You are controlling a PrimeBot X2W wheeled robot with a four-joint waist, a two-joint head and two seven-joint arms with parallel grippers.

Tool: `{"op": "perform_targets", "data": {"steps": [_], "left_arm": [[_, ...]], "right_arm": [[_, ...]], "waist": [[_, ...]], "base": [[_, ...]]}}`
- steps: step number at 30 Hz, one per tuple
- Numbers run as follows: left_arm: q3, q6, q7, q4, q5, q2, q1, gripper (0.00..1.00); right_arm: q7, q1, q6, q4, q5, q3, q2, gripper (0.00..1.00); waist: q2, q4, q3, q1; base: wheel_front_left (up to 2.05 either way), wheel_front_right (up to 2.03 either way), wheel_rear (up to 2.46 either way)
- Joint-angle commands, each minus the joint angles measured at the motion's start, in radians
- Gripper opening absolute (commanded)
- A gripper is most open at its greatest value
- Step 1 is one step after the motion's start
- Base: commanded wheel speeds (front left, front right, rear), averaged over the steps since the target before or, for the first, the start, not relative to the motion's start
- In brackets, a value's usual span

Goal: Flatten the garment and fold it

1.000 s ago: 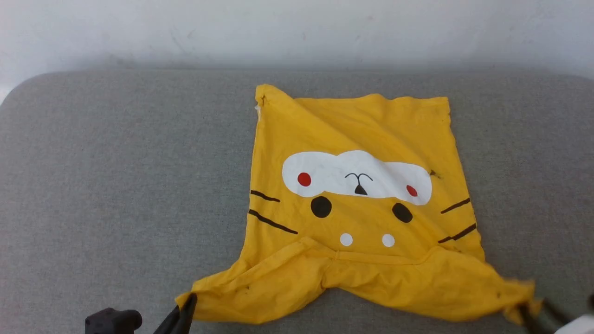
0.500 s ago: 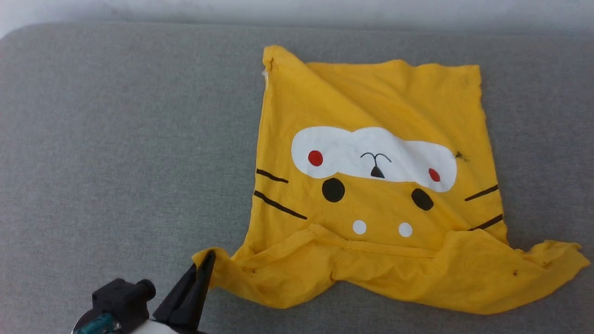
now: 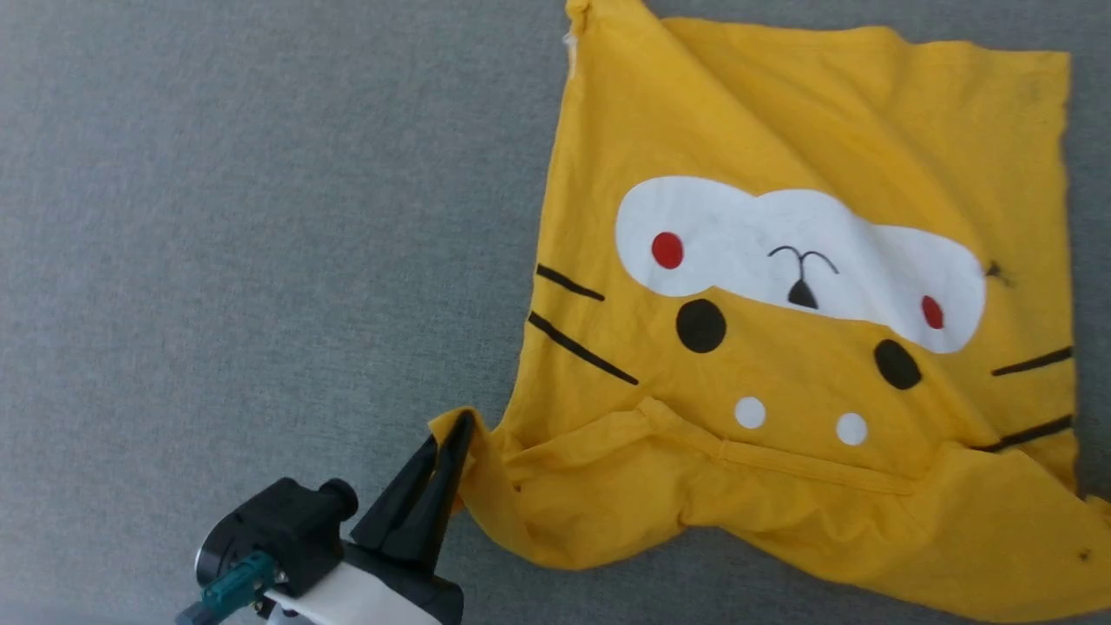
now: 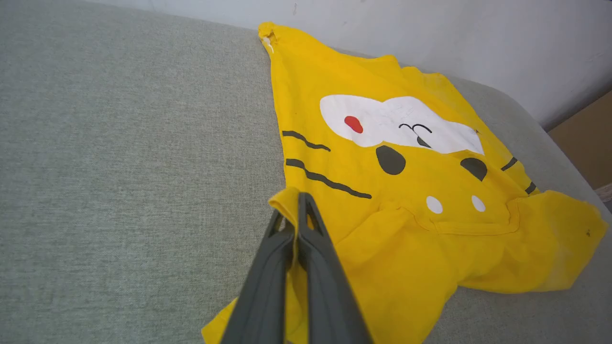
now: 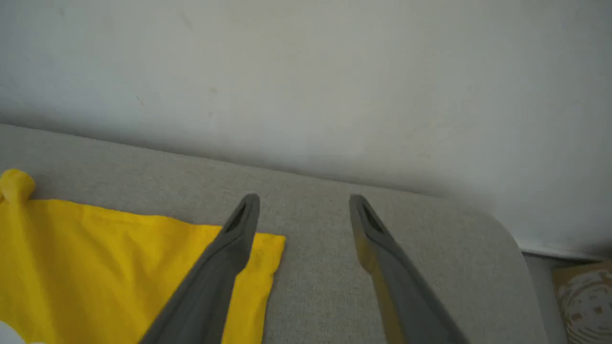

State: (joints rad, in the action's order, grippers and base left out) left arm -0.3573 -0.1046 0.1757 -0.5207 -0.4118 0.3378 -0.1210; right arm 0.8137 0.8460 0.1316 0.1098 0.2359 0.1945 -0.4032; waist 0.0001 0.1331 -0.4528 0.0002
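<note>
Grey woven upholstery (image 3: 217, 217) covers the broad cushioned surface, bare across its left side, with a pale wall (image 5: 306, 71) behind it. At the lower left of the head view, the left gripper (image 3: 462, 427) presses its two dark fingers together on the tip of the near left sleeve of the garment (image 3: 781, 365), pinching the yellow cloth just above the cushion. In the left wrist view the sleeve edge curls around the fingertips. The garment lies right of centre, print up, with its neckline toward the robot and its hem toward the wall. A diagonal crease runs from its far left corner across the body. Black whisker lines (image 3: 577, 347) mark its left side. Next comes the white patch (image 3: 738, 226) with red dots, and black and white dots sit below it. The other sleeve lies loose on the cushion at the lower right. The right gripper (image 5: 304, 200) is spread wide and holds nothing, well short of the garment's far right corner. It does not touch the cushion.
</note>
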Motion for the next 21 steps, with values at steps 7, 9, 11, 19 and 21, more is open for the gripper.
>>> {"op": "perform_targets", "data": {"steps": [7, 9, 11, 19, 21], "left_arm": [[-0.027, 0.016, -0.02, 0.023, 0.015, -0.024, 0.051, 0.0], [-0.029, 0.017, -0.023, 0.026, 0.015, -0.026, 0.056, 0.0], [-0.031, 0.018, -0.024, 0.029, 0.015, -0.027, 0.061, 0.0], [-0.027, 0.017, -0.019, 0.033, 0.015, -0.022, 0.077, 0.0], [-0.027, 0.016, -0.017, 0.034, 0.014, -0.021, 0.08, 0.0]], "right_arm": [[0.038, -0.016, -0.001, 0.134, -0.086, 0.068, 0.03, 1.0], [0.035, -0.025, -0.001, 0.15, -0.089, 0.086, 0.038, 1.0], [0.029, -0.035, -0.001, 0.161, -0.095, 0.092, 0.041, 1.0], [0.007, -0.055, -0.001, 0.195, -0.104, 0.108, 0.056, 1.0], [-0.004, -0.056, -0.001, 0.202, -0.107, 0.109, 0.055, 0.35]], "waist": [[-0.0001, 0.116, -0.119, -0.0002], [-0.0001, 0.121, -0.126, -0.0002], [-0.0001, 0.126, -0.132, -0.0002], [-0.0001, 0.133, -0.144, -0.0002], [-0.0001, 0.134, -0.143, -0.0002]], "base": [[0.0, 0.0, 0.0], [0.0, 0.0, 0.0], [0.0, 0.0, 0.0], [0.0, 0.0, 0.0], [0.0, 0.0, 0.0]]}}
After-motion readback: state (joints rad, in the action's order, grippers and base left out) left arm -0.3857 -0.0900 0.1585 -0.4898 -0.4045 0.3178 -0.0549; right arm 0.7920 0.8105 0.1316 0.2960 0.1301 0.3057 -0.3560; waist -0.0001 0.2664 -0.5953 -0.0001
